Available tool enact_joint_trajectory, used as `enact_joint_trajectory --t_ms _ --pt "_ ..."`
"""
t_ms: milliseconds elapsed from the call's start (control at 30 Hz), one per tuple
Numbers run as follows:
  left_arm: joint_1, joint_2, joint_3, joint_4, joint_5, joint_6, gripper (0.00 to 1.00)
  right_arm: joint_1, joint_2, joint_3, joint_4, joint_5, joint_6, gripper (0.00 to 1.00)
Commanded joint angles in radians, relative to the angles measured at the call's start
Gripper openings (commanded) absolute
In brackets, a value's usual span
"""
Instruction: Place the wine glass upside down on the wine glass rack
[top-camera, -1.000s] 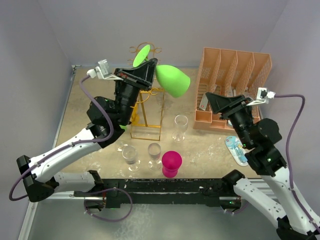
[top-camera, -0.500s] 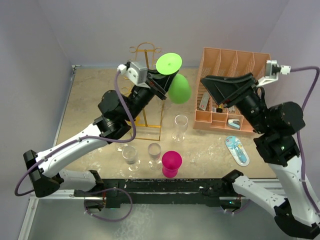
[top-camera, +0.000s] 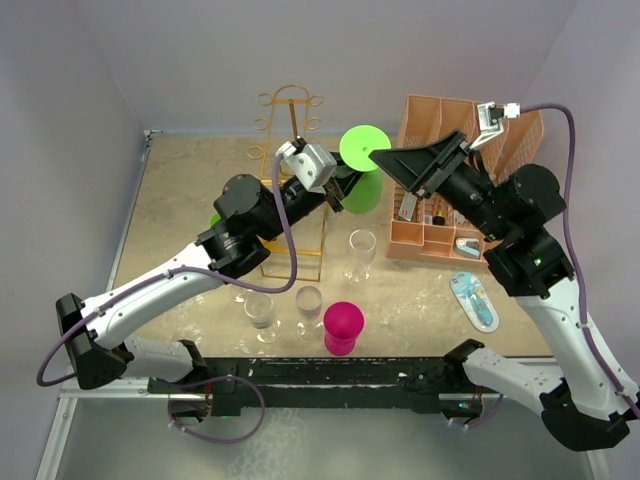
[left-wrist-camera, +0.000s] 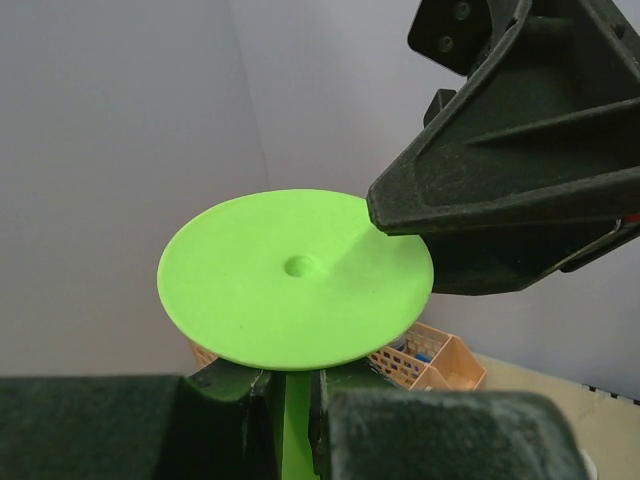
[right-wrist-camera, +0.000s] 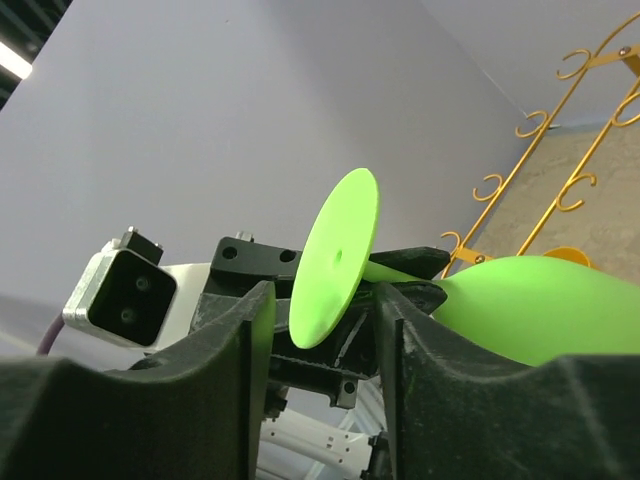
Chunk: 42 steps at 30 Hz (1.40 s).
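Pale lilac walls close in a mottled beige worktop (top-camera: 190, 200), with both arms raised over it. The wine glass (top-camera: 362, 180), bright green and opaque, is in the air over the far half of the worktop, about midway between the left and right edges and just right of the wine glass rack (top-camera: 290, 105). It is tilted, its round foot toward the overhead camera and its bowl lower. The left fingers (left-wrist-camera: 228, 380) are clamped on the stem right under the foot. The right fingers (right-wrist-camera: 225, 345) are partly open, one to each side of the foot's rim in their own wrist view, and hold nothing (the gaps look small). The rack stands near the far edge, left of the middle, and the hooks that show are bare.

This reads as a mid-air handover or regrasp. The next move would call for the right fingers to close on the glass without knocking it askew before the left fingers let go. After that the foot must slide into a hook with the bowl hanging down.

A peach mesh organizer (top-camera: 470, 130) fills the far right corner. Clear glasses (top-camera: 309, 300) and a pink glass (top-camera: 343, 325) stand toward the middle of the near edge.

The stem is mostly covered by the left fingers, and the left arm hides part of the rack's base. From above I cannot tell whether a right fingertip touches the foot
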<state>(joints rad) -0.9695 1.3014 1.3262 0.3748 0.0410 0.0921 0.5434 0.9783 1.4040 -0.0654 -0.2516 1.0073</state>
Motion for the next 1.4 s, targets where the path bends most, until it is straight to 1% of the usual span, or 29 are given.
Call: enact_joint_trajectory --t_ms 0,167,267,300,333,367,400,433,467,533,600,633,700,800,1033,1167,1267,1367 --pt "0.0 -0.035 0.041 0.013 0.031 0.042 0.0 0.004 -0.019 -0.003 0.031 0.032 0.059 0.42" --pt "0.0 -0.042 0.039 -0.005 0.039 0.054 0.0 0.004 -0.008 -0.015 0.021 0.033 0.108 0.3" --pt "0.0 -0.046 0.039 -0.021 0.051 0.066 0.0 0.004 -0.009 -0.037 0.032 0.038 0.144 0.2" --pt "0.0 -0.046 0.038 -0.026 0.052 0.07 0.0 0.003 -0.007 -0.043 0.041 0.042 0.154 0.14" --pt "0.0 -0.049 0.038 -0.03 0.051 0.073 0.0 0.003 -0.005 -0.046 0.047 0.045 0.161 0.04" --pt "0.0 -0.05 0.038 -0.035 0.046 0.073 0.03 0.004 0.0 -0.045 0.049 0.052 0.166 0.0" --pt "0.0 -0.053 0.039 -0.042 0.035 0.07 0.07 0.004 0.007 -0.038 0.045 0.06 0.17 0.0" --pt "0.001 -0.073 0.034 -0.07 -0.028 0.046 0.22 0.004 0.02 -0.024 0.042 0.096 0.177 0.0" --pt "0.0 -0.085 0.03 -0.084 -0.072 0.031 0.3 0.003 0.022 -0.019 0.041 0.117 0.178 0.0" --pt "0.0 -0.115 0.036 -0.155 -0.141 -0.002 0.4 0.004 0.026 -0.01 0.037 0.175 0.175 0.0" --pt "0.0 -0.151 0.048 -0.248 -0.166 -0.019 0.51 0.003 0.031 -0.004 0.025 0.251 0.161 0.0" --pt "0.001 -0.168 0.055 -0.283 -0.181 -0.026 0.54 0.003 0.036 -0.001 0.018 0.285 0.155 0.0" --pt "0.0 -0.203 0.063 -0.345 -0.246 -0.053 0.55 0.003 0.049 -0.003 0.028 0.344 0.137 0.0" --pt "0.001 -0.26 0.066 -0.415 -0.385 -0.121 0.56 0.003 0.094 0.006 0.046 0.412 0.104 0.0" --pt "0.0 -0.41 0.019 -0.584 -0.629 -0.282 0.57 -0.002 0.281 0.102 0.09 0.45 0.04 0.0" --pt "0.0 -0.493 -0.033 -0.685 -0.784 -0.355 0.58 -0.032 0.405 0.166 0.135 0.41 0.027 0.0" --pt "0.0 -0.566 -0.098 -0.723 -0.858 -0.373 0.58 -0.057 0.497 0.233 0.144 0.358 0.016 0.0" --pt "0.0 -0.62 -0.123 -0.775 -0.927 -0.376 0.58 -0.068 0.583 0.32 0.133 0.327 0.003 0.0"
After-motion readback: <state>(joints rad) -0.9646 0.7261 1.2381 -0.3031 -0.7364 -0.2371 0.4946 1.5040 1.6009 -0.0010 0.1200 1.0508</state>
